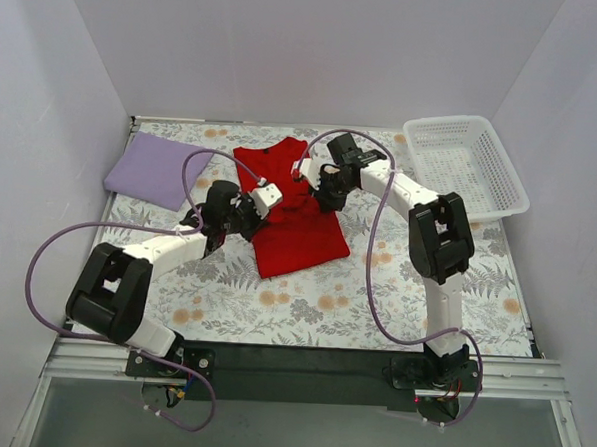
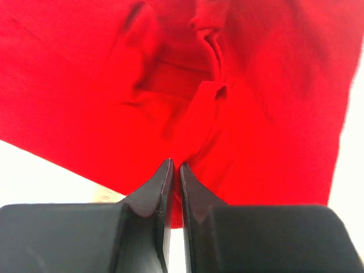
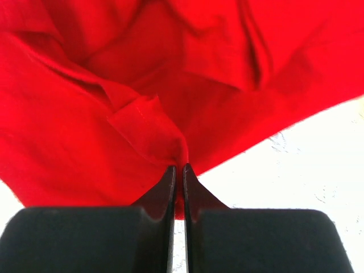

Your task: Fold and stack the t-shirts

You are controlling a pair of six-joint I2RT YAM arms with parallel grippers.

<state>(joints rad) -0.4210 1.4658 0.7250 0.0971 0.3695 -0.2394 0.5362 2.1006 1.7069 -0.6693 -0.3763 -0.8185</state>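
The red shirt lies bunched at the middle of the table. The left gripper is clamped on its left edge, and the right gripper on a fold at its right. The lilac shirt lies folded far left, and the basket sits far right.

The whole desk is taken in from a fixed camera set high up and behind its near edge, tilted down and forward, so everything is seen from a fair way off. The left wrist view is shot straight along its own fingers, jammed right up against the red t-shirt, which pretty much fills the frame. Same deal on the right wrist: fingers at the bottom edge, cloth very close. The red t-shirt is shared by all three views, and a pale sliver of desk is caught in each too.
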